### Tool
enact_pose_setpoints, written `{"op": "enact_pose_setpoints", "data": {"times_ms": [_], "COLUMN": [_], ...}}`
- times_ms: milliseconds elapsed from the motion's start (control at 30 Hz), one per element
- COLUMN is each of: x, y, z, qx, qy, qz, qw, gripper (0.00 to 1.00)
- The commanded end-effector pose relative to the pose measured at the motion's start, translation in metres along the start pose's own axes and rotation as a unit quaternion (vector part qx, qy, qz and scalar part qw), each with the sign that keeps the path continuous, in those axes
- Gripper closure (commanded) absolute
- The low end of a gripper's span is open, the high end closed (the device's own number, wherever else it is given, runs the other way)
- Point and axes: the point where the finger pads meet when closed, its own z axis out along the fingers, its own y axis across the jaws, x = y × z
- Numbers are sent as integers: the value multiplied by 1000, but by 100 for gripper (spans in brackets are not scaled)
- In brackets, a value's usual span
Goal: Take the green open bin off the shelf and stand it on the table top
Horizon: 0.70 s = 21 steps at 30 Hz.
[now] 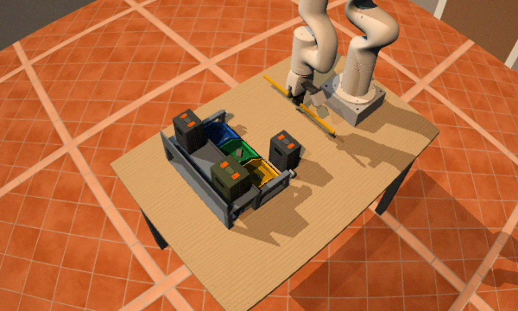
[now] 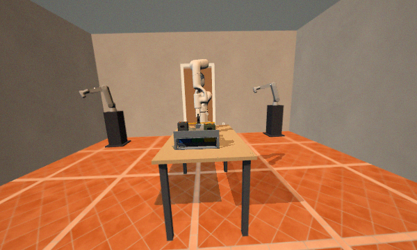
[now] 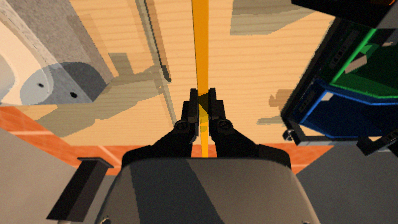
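Observation:
The green open bin [image 1: 236, 147] [image 3: 371, 70] sits in the grey shelf [image 1: 190, 173] [image 2: 195, 133] between a blue bin [image 1: 219, 131] [image 3: 340, 114] and a yellow bin [image 1: 262, 169], with a small grey part in it. My gripper [image 1: 295, 98] [image 3: 203, 98] is shut on a long thin yellow bar [image 1: 317, 117] [image 3: 200, 45]. It holds the bar a little above the table [image 1: 242, 259] [image 3: 250, 65], near the robot base and well away from the shelf.
Two black boxes with orange marks stand here, one [image 1: 189, 130] on the shelf top and one [image 1: 285, 149] on the table by the bins. An olive box [image 1: 230, 179] stands on the shelf top. The robot base [image 1: 356, 104] [image 3: 55, 75] is beside the gripper.

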Motion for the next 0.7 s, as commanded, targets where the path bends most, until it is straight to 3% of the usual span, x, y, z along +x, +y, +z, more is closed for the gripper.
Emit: {"op": "enact_pose_setpoints", "data": {"times_ms": [0, 100, 500, 667], "x": [0, 0, 0, 0], "y": [1, 1, 1, 1], "z": [8, 20, 20, 39], "qx": [-1, 0, 0, 0], "qy": [-1, -1, -1, -1], "qz": [0, 0, 0, 0], "qw": [1000, 1000, 1000, 1000], "gripper": [100, 100, 100, 100]}}
